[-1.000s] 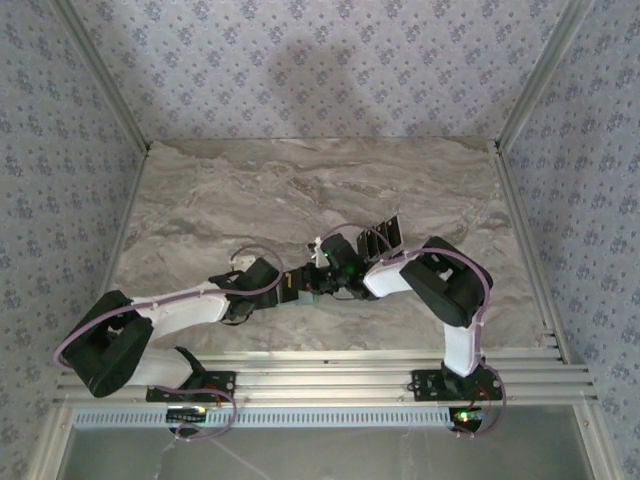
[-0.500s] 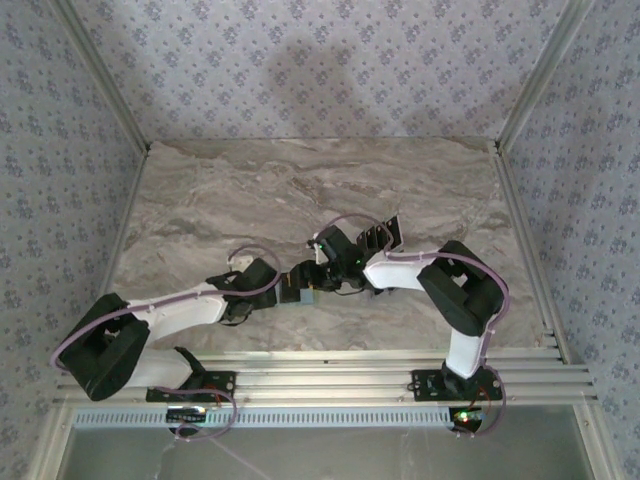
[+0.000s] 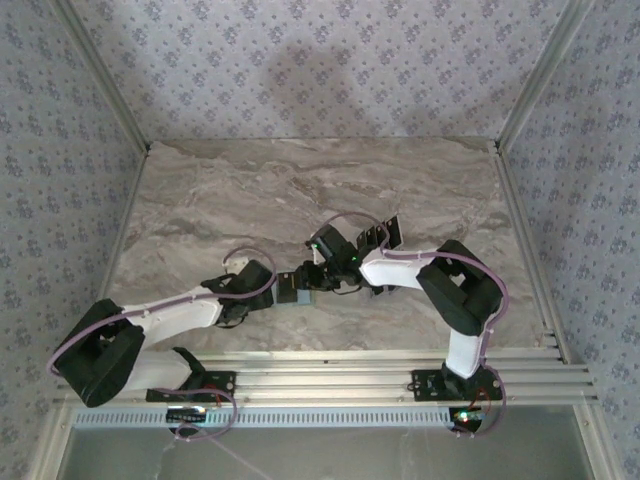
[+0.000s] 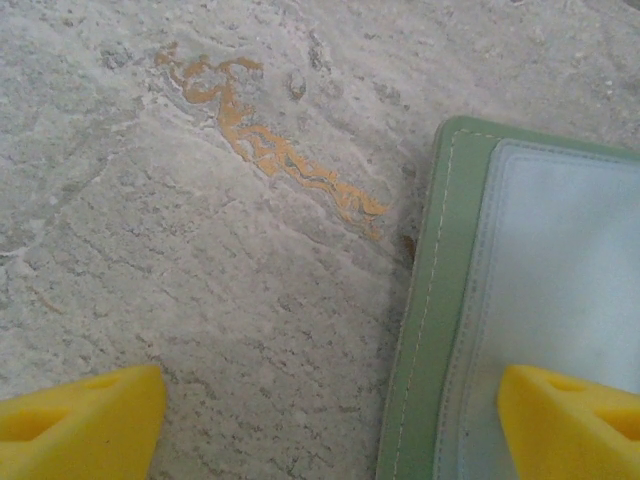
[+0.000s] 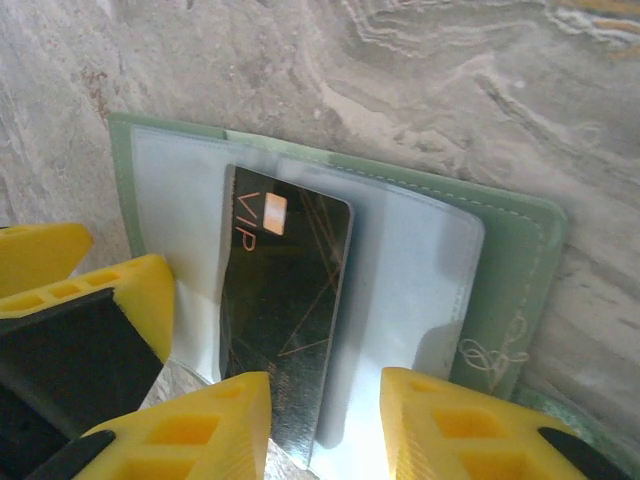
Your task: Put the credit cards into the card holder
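Geometry check, right wrist view. Nearest to you, the right gripper [image 5: 325,390] has its two yellow fingers [image 5: 200,430] either side of the near end of one credit card [image 5: 290,300]. You cannot tell whether they clamp the card or merely flank it, so treat the grip as unconfirmed.

The card runs straight away from that gripper. Its long axis points from the jaws toward the far seam of the card holder [image 5: 510,280], leaning slightly right. The "VIP" end is the far end and lies over the clear pocket [image 5: 410,270], close to the holder's far stitched edge. The near end sits between the fingers. Whether the card is under the film or resting on it cannot be read.

The left gripper [image 4: 330,390] is released, jaws wide. One finger is over the bare table [image 4: 200,200] and the other is over the holder's pale pocket, apparently steadying it. No card is between them.

Judgement: the coming move turns on that axis. Any push should go along the card's length, away from the right gripper, which is the arm on the card. A sideways push would likely skew the card against the pocket wall.

Farthest out, in the top view, the spare credit cards [image 3: 387,233] lie fanned on the table just beyond the right wrist, apart from the holder.
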Controlling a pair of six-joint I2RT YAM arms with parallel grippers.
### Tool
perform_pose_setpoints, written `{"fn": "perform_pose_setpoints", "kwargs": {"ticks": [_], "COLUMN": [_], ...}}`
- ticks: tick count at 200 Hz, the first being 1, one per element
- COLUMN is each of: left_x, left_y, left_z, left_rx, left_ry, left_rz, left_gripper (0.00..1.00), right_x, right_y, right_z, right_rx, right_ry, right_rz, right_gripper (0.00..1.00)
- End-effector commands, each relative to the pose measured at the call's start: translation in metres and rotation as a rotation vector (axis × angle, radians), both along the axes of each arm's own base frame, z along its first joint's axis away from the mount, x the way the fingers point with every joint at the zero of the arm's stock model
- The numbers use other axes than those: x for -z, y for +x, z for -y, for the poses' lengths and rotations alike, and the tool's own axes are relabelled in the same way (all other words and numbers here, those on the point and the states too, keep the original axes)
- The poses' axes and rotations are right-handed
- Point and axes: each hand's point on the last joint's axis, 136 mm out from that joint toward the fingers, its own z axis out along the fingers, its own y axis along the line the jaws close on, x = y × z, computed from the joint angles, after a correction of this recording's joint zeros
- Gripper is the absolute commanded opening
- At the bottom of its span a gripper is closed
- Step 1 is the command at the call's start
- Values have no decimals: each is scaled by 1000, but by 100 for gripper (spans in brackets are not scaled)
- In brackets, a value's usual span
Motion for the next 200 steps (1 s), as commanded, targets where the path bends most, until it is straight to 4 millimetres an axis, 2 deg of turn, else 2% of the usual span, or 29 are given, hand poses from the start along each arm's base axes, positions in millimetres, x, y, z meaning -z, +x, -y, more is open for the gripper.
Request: {"fn": "perform_pose_setpoints", "kwargs": {"ticks": [1,84,128,200], "left_x": [9,11,12,13], "left_y": [-11,-12,-13,-13], "left_z": [-9,-10,-11,-11], "left_rx": [-10,-3,-3,-1], "left_ry": [20,20,19,20], "left_rz": [-41,-42,-42,-44], "left_gripper": [86,86,86,86], "right_x": [2,14,14,12], "right_y": [2,2,2,2], "right_z": [-4,-8,-12,-25], "right_rx": [-9,-6,-14,-29], "right_ry": [-26,-52,-44,-29], "right_rz": [5,-14,-16,-17], "right_gripper": [32,31,17,10]}}
